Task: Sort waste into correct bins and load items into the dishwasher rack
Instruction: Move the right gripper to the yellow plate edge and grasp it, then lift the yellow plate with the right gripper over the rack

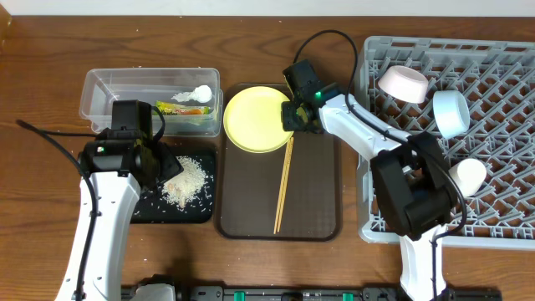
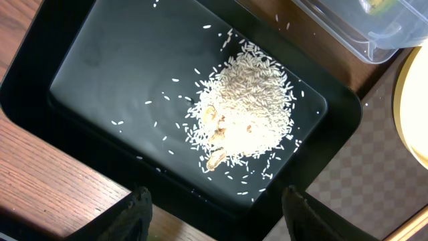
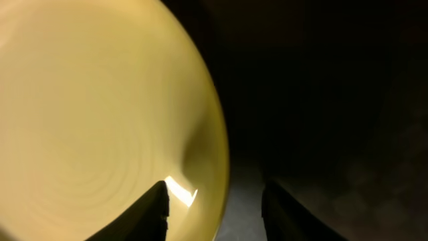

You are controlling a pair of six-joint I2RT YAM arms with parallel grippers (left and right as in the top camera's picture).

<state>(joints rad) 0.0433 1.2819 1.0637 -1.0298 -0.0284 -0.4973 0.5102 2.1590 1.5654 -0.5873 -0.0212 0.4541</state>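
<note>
The plate (image 1: 255, 119) lies at the far end of the brown tray (image 1: 313, 213), and its right rim sits between the spread fingers of the right gripper (image 1: 294, 113). In the right wrist view one finger (image 3: 155, 204) is over the plate's face and the other (image 3: 284, 207) is off the rim over the dark tray. The jaws are parted and not closed on the rim.

The chopsticks (image 1: 284, 186) lie lengthwise on the brown tray, just in front of the plate's right side and running toward the near edge.

To the left, the black tray (image 1: 150, 209) holds a heap of rice (image 2: 247, 110) with loose grains scattered around it. The left gripper (image 2: 217, 217) hovers over this tray's edge, jaws wide apart and holding nothing.

Behind it, the clear tub (image 1: 109, 88) contains the wrapper (image 1: 180, 109) and the white scrap (image 1: 199, 92).

On the right, the rack (image 1: 501, 75) carries the pinkish bowl (image 1: 404, 83), the blue bowl (image 1: 451, 113) and the cup (image 1: 468, 174).
</note>
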